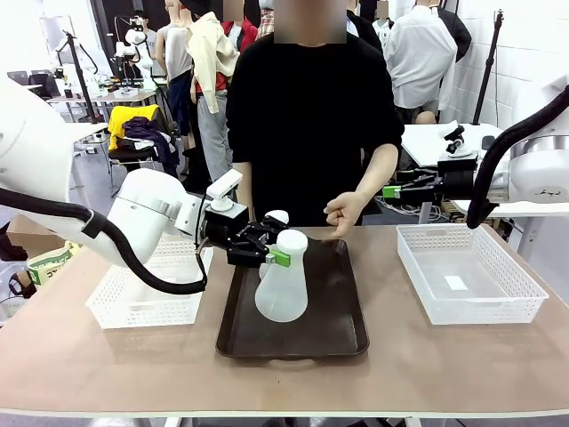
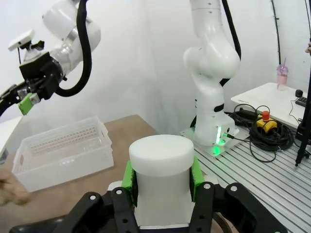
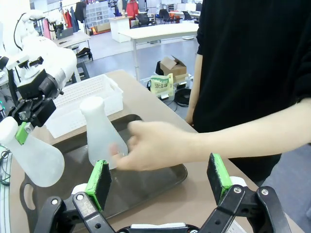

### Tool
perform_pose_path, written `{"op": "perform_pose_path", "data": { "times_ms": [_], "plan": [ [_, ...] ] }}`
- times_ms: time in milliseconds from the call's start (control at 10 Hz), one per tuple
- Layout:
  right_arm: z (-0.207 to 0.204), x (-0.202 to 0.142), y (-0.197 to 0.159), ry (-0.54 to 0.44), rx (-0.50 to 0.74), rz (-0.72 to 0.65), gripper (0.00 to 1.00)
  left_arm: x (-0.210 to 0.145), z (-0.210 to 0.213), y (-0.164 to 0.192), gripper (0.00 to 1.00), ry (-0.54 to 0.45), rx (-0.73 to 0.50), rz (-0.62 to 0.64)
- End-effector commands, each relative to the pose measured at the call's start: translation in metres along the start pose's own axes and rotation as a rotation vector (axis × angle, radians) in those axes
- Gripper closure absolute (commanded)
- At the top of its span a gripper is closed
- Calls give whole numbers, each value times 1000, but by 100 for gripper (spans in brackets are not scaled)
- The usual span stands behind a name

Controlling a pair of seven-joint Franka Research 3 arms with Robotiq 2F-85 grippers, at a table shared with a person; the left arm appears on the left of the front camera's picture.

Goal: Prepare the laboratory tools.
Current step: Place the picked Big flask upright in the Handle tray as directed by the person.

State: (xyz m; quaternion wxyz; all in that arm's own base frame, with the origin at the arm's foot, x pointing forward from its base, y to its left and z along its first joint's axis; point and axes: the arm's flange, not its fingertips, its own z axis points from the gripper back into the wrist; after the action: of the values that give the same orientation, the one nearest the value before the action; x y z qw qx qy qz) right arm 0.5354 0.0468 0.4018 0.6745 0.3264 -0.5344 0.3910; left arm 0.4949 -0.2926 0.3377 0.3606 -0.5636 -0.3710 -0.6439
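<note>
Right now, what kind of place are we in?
Probably a robotics lab in an open office: a robot arm is bolted to a slotted metal bench, with more arms and desks farther back. The left gripper holds a flask over a brown tray.

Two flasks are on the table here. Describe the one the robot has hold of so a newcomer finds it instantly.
Start at the dark brown tray in the middle of the table. Two translucent white conical flasks are over it; the held flask is the nearer one, its neck clamped by the left gripper. The other flask, behind it, has no gripper on it.
</note>
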Motion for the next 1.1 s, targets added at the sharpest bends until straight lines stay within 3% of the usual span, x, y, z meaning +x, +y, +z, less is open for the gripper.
{"op": "perform_pose_path", "data": {
  "times_ms": [0, 400, 900, 1000],
  "plan": [
    [0, 1, 0, 18, 3, -1, 0, 1, 1, 11, 100, 55, -9, 15],
    [0, 1, 0, 18, 3, -1, 0, -10, 1, 17, 96, 84, -1, 99],
    [0, 1, 0, 18, 3, -1, 0, -12, -2, 17, 0, 103, -13, 112],
    [0, 1, 0, 18, 3, -1, 0, -13, -2, 16, 0, 107, -16, 116]
  ]
}}
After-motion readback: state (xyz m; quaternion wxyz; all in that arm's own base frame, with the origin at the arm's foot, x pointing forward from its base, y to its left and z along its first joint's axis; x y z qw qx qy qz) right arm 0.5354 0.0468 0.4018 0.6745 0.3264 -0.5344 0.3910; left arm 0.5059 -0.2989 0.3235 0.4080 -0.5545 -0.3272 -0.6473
